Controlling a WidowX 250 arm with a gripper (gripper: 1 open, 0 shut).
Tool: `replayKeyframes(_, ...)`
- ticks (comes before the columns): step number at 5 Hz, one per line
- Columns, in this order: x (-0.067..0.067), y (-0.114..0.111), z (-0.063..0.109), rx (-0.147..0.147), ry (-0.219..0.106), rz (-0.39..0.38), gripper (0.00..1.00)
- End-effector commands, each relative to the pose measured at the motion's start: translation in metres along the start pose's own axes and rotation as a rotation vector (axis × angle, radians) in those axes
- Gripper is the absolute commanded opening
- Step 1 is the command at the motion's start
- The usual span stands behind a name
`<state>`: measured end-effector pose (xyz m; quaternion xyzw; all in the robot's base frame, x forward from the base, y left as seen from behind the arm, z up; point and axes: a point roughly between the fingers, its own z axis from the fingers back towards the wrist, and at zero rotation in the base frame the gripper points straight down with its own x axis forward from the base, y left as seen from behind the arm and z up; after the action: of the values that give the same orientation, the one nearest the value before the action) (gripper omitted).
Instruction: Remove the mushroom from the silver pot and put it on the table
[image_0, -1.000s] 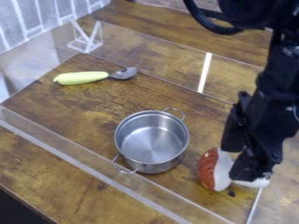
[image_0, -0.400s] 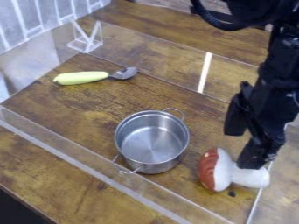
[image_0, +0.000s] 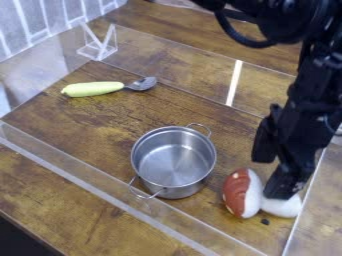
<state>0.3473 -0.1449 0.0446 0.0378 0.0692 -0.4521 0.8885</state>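
Gripper (image_0: 285, 187) jaws spread, holding nothing; mushroom (image_0: 246, 193) on table (image_0: 80, 190) just beside fingertips; silver pot (image_0: 174, 160) empty.

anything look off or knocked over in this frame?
Only the mushroom: it lies tipped on its side on the table, right of the silver pot, cap toward the pot, stem under the open gripper. The pot stands upright and empty. The yellow-handled spoon lies flat. No spill or damage shows.
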Motion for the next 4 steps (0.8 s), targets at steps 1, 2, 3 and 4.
replayKeyframes(1, -0.0019, 0.0108, -0.0001, 0.013, -0.030, -0.002, 1.00)
replayKeyframes(2, -0.0019, 0.0145, -0.0015, 0.010, -0.028, 0.004, 1.00)
replayKeyframes(3, -0.0024, 0.0185, -0.0014, 0.004, -0.028, 0.017, 1.00)
replayKeyframes(4, 0.0008, 0.0113, -0.0059, 0.003, -0.028, -0.002, 1.00)
